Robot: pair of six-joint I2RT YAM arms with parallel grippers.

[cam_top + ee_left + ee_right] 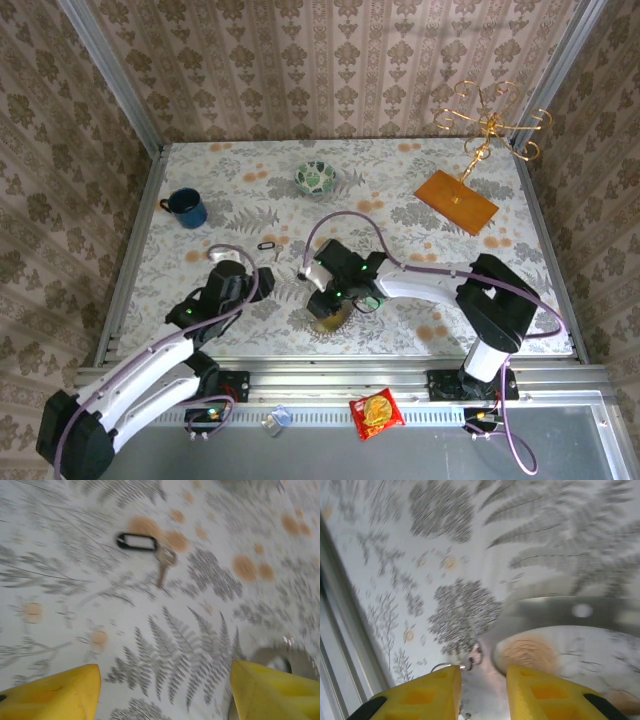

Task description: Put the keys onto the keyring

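Here the left gripper [165, 672] hangs wide apart above the bench [50, 580], a key [162, 567] lying just ahead. The right gripper [483, 672] sits over the keyring [333, 320]; whether it grips anything, I cannot tell.

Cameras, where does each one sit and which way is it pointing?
Top external: above and behind the bases, looking down on the table; left arm and right arm show.
Left wrist: on the left arm, facing down at the tagged key; open left gripper at the bottom.
Right wrist: on the right arm, close over the table; right gripper at the bottom.
Shared: top and left wrist both show the tagged key.
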